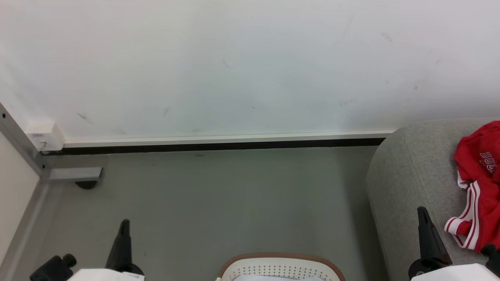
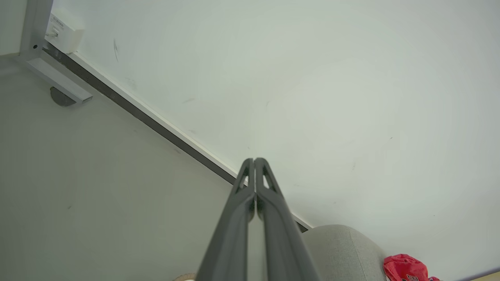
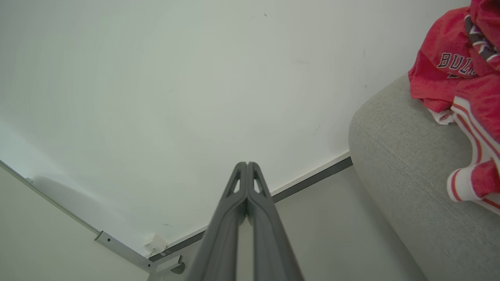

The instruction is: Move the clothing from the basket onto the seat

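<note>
Red clothing point(image 1: 480, 187) with white-and-red striped trim and block lettering lies on the light-grey seat point(image 1: 410, 175) at the right; it also appears as clothing point(image 3: 465, 78) on the seat point(image 3: 410, 183) in the right wrist view and clothing point(image 2: 406, 269) at the bottom right of the left wrist view. The white basket point(image 1: 279, 267) with its tan rim peeks in at the bottom middle; its inside is mostly out of view. My left gripper point(image 2: 254, 160) is shut and holds nothing, low at the left point(image 1: 124, 223). My right gripper point(image 3: 247, 164) is shut and holds nothing, beside the seat's front point(image 1: 422, 210).
A white wall point(image 1: 250, 66) with a dark skirting strip point(image 1: 218, 146) closes the far side. A grey metal frame post with a foot point(image 1: 74, 175) stands at the left. Bare grey floor point(image 1: 234, 203) lies between the frame, basket and seat.
</note>
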Controlling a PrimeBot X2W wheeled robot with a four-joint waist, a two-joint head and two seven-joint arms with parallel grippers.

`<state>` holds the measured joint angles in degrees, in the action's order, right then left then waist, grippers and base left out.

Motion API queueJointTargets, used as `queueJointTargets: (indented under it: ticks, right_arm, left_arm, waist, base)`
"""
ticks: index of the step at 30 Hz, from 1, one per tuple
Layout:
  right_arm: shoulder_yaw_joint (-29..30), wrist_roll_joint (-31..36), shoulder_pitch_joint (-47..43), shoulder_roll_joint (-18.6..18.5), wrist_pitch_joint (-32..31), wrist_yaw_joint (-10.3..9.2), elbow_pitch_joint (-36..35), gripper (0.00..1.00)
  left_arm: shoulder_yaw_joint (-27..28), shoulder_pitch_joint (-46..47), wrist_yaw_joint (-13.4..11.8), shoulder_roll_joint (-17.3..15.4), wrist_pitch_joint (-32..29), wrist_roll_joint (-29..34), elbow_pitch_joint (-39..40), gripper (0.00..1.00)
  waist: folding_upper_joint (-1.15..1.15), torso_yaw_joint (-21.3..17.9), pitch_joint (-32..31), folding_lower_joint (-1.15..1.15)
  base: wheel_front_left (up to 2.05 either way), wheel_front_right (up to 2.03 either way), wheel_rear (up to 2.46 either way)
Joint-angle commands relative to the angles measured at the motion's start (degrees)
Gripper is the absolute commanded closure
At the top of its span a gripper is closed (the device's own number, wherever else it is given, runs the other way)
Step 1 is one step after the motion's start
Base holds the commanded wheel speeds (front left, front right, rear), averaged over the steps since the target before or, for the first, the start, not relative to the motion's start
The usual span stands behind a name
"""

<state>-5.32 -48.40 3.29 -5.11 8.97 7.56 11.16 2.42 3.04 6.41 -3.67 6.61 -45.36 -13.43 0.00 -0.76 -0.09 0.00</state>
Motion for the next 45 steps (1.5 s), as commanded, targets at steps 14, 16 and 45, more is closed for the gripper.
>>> queueJointTargets:
  ticks: [14, 16, 45]
  right_arm:
    - [0.74, -11.73, 2.01, -1.46, -1.78, -0.05, 0.14, 1.00]
    - [0.78, -13.10, 2.08, -1.62, -1.98, -0.05, 0.21, 1.00]
    - [0.79, -31.94, 2.90, -3.81, -4.19, -0.08, 1.11, 1.00]
  left_arm:
    - [1.12, 1.75, -0.77, 0.06, -2.85, -10.69, 1.47, 1.00]
    - [1.24, 1.82, -0.85, 0.08, -3.21, -12.08, 1.54, 1.00]
    - [2.65, 2.55, -1.63, 0.36, -7.84, -28.16, 2.37, 1.00]
  waist:
    - [0.00, 0.11, 0.00, 0.00]
    - [0.00, 0.13, 0.00, 0.00]
    - [0.00, 0.36, 0.00, 0.00]
  base:
    - [0.00, 0.00, 0.00]
    - [0.00, 0.00, 0.00]
    - [0.00, 0.00, 0.00]
